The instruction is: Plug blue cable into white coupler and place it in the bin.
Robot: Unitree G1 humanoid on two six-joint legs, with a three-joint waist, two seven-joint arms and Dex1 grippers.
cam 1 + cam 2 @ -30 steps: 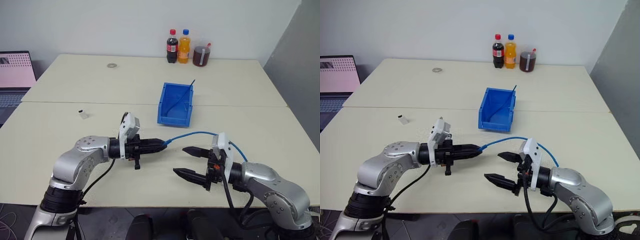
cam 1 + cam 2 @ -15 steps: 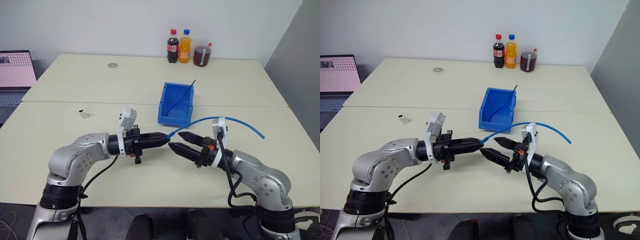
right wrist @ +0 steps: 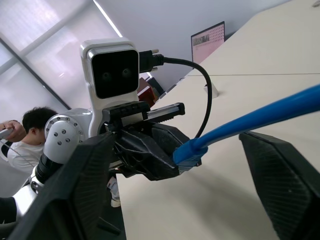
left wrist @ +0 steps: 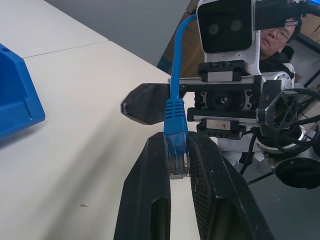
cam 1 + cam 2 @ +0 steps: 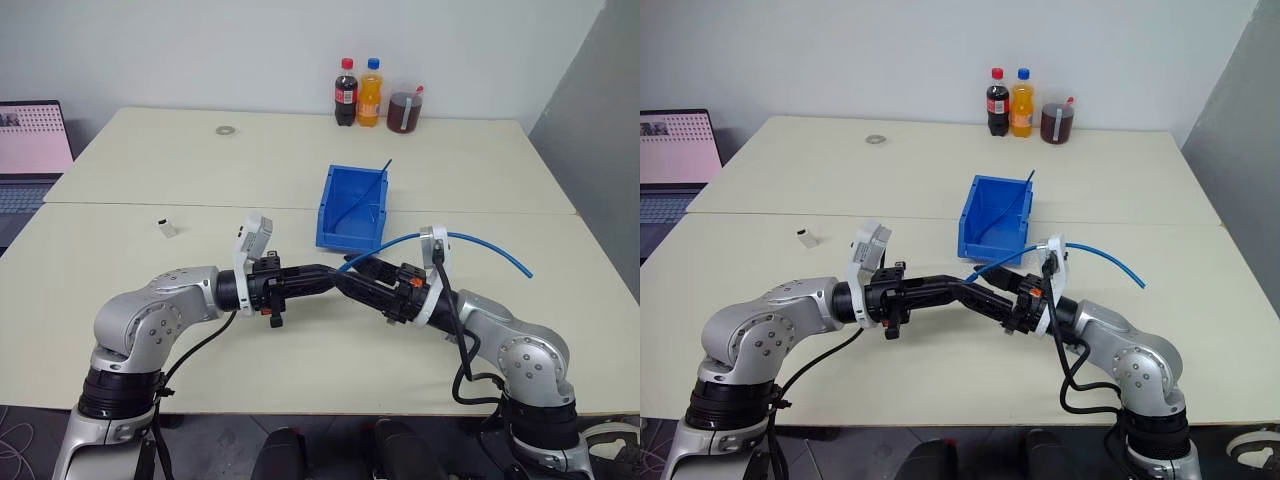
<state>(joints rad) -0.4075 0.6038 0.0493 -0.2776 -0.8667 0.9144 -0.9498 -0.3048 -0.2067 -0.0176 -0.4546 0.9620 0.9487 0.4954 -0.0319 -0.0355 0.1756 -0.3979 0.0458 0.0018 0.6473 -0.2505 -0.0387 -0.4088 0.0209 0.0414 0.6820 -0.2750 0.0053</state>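
My left gripper (image 5: 326,275) points level to the right and is shut on the small plug (image 4: 176,150) of the blue cable (image 5: 490,245). From the plug the cable arcs up over my right wrist, and its free end hangs above the table at the right. My right gripper (image 5: 346,276) faces the left one tip to tip and is open. Its fingers (image 3: 87,190) stand wide on either side of the cable just behind the plug, without touching it. The white coupler (image 5: 166,228) stands alone on the table to the left. The bin (image 5: 345,240) sits just behind both grippers.
A thin dark-blue cord leans inside the bin. Two bottles (image 5: 344,92) and a jar of dark drink (image 5: 403,112) stand at the table's far edge, with a small metal ring (image 5: 223,130) further left. A laptop (image 5: 30,140) is at the far left. A person (image 4: 277,35) sits nearby.
My right gripper has risen and moved left until its open fingers straddle the cable at the left gripper's tip. The cable's free end has lifted higher above the table. The left gripper keeps the plug.
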